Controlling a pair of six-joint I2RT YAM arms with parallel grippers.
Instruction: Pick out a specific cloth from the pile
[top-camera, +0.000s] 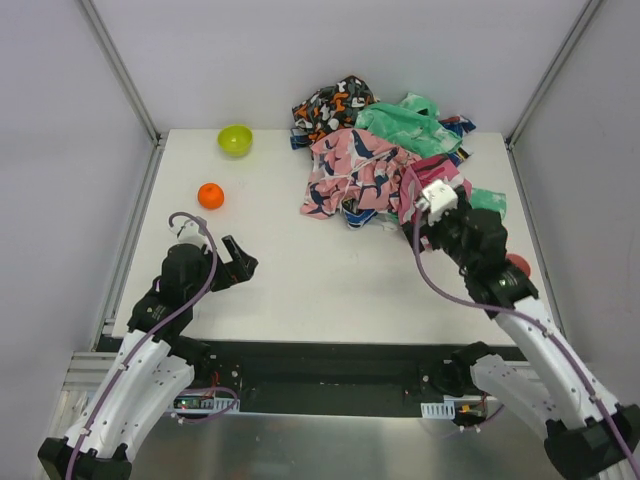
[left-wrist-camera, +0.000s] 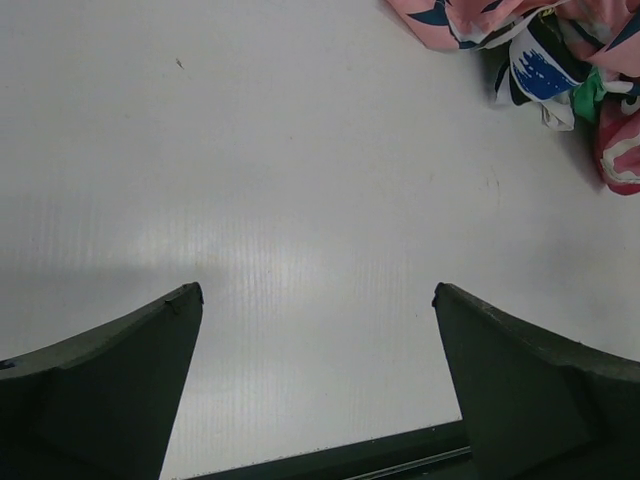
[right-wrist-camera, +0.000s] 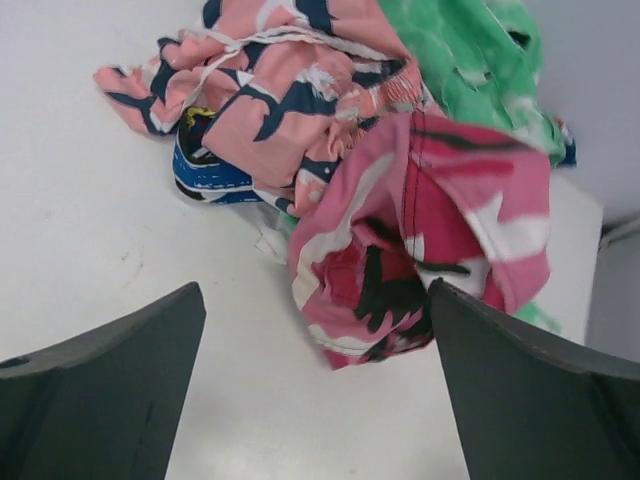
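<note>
1. The pile (top-camera: 385, 155) sits at the far right of the bench (top-camera: 300, 290), a loose heap of patterned cloths.
2. A pink whale-print cloth (top-camera: 355, 170) lies on the pile's near left side. A mint-green cloth (top-camera: 410, 125) lies behind it, and a black cloth (top-camera: 335, 105) with orange and white shapes is at the far left.
3. The white cloth (right-wrist-camera: 270, 243) shows only as a small crumpled scrap at the pile's near edge. It sits just under the pink whale-print cloth and beside a magenta camouflage cloth (right-wrist-camera: 420, 230). The rest of it is hidden.
4. The right end effector (right-wrist-camera: 315, 290) is at the pile's near edge with its fingers spread apart and nothing between them. In the right wrist view the magenta camouflage cloth reaches up to the right-hand finger. I cannot tell whether they touch.
5. The left end effector (top-camera: 238, 262) is over bare bench, well apart from the pile, with its fingers also spread and holding nothing.
6. A green bowl (top-camera: 236, 140) stands at the far left of the bench, and an orange ball (top-camera: 210, 195) lies near it, closer to the arms.
</note>
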